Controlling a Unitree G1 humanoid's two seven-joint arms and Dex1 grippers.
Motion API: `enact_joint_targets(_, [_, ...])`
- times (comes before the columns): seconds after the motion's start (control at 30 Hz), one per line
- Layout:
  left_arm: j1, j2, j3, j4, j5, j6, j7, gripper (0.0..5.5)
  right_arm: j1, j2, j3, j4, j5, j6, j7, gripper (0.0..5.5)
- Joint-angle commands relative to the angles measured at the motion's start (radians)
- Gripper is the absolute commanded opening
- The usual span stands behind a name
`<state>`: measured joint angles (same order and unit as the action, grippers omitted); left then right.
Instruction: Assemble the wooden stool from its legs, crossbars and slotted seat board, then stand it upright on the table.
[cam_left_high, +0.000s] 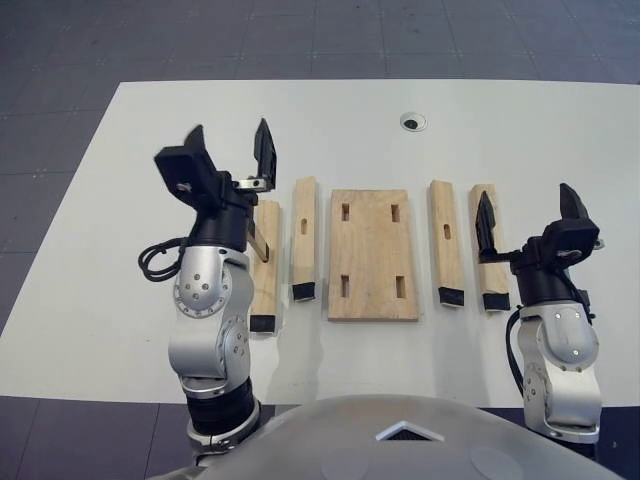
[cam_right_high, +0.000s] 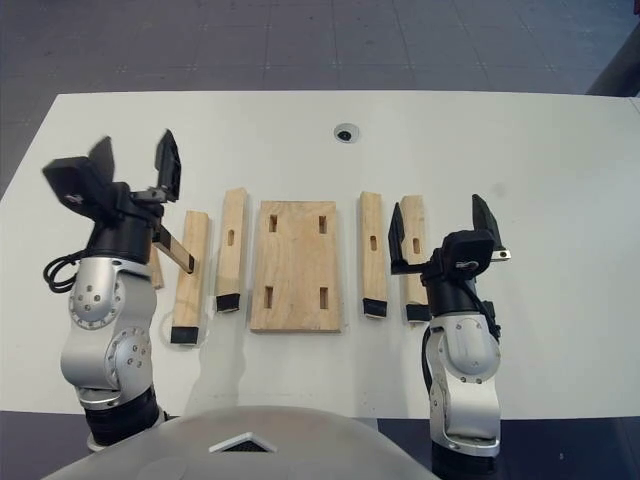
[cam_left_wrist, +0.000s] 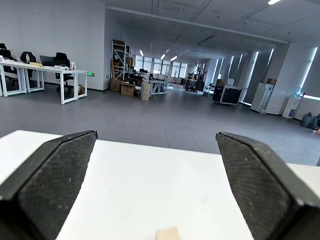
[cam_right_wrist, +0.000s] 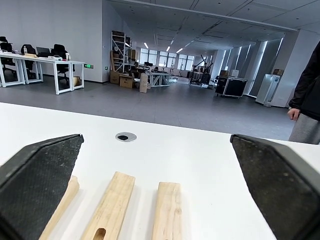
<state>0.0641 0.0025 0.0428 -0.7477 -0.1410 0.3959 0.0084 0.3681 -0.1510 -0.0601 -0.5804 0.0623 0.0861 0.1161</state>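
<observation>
Seat board (cam_left_high: 372, 254) flat, four slots, unassembled, between left gripper (cam_left_high: 230, 138) and right gripper (cam_left_high: 526, 198); both spread wide, grasping nothing.

Pale raw-wood seat board (cam_left_high: 372, 254), matt white table (cam_left_high: 120, 200)

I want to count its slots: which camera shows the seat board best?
Left eye view: the seat board lies whole, all four slots clear. The right eye view matches. The right wrist view gives perhaps one corner.
</observation>
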Motion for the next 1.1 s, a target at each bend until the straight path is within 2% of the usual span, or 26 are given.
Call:
enact_joint_targets(0.03, [0.027,0.027,-0.035,-0.095,0.055,-0.005,0.010,4.41,-0.001,0.007,0.005,-0.001,-0.004,-0.003,-0.002,5.50])
enact_joint_targets(0.17, [0.198,0.039,-0.106,-0.178,0.090,0.017,0.008,4.41,0.000,0.004,0.007,-0.002,-0.004,-0.001,0.002,5.50])
enact_joint_targets(0.27, [0.415,0.110,-0.195,-0.265,0.110,0.042,-0.038,4.41,-0.002,-0.003,0.000,-0.003,0.003,0.004,0.010,5.50])
enact_joint_targets(0.4, [0.619,0.162,-0.202,-0.299,0.171,0.015,-0.029,4.41,0.002,-0.006,-0.007,-0.006,0.004,0.007,0.012,5.50])
enact_joint_targets(0.5, [0.662,0.183,-0.230,-0.284,0.207,0.092,-0.030,4.41,-0.001,-0.007,-0.003,-0.003,0.003,0.008,0.015,5.50])
enact_joint_targets(0.73, [0.648,0.097,-0.184,-0.184,0.151,0.391,-0.008,4.41,-0.004,-0.013,-0.004,-0.016,0.008,0.018,0.022,5.50])
enact_joint_targets(1.03, [0.618,-0.019,-0.099,-0.118,0.111,0.628,0.027,4.41,-0.001,-0.017,-0.004,-0.040,0.007,0.036,0.029,5.50])
enact_joint_targets(1.1, [0.609,-0.012,-0.085,-0.102,0.135,0.641,0.047,4.41,0.002,-0.017,-0.004,-0.044,0.007,0.039,0.029,5.50])
